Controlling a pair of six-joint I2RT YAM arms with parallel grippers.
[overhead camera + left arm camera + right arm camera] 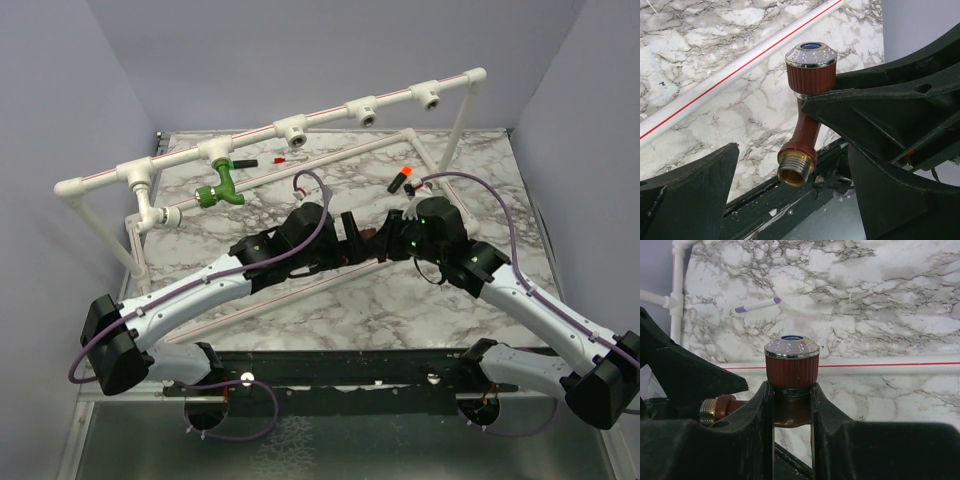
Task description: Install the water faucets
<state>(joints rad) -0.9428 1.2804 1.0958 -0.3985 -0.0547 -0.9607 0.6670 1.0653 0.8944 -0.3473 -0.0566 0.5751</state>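
While the right gripper pinched the dark reddish-brown faucet by its neck, just beneath the ribbed knob, the left gripper stood with jaws spread on either side of the brass threaded end, touching nothing. The faucet hung in the air between the two wrists, above the marble table and well short of the pipe rack, where a green faucet already hung from one tee. The step appeared to be a transfer between hands. Done well, the left jaws would close on the curved body, leaving the thread bare, before the right let go. The long axis ran from the chrome-capped knob, uppermost, down to the thread, which pointed towards the left wrist.
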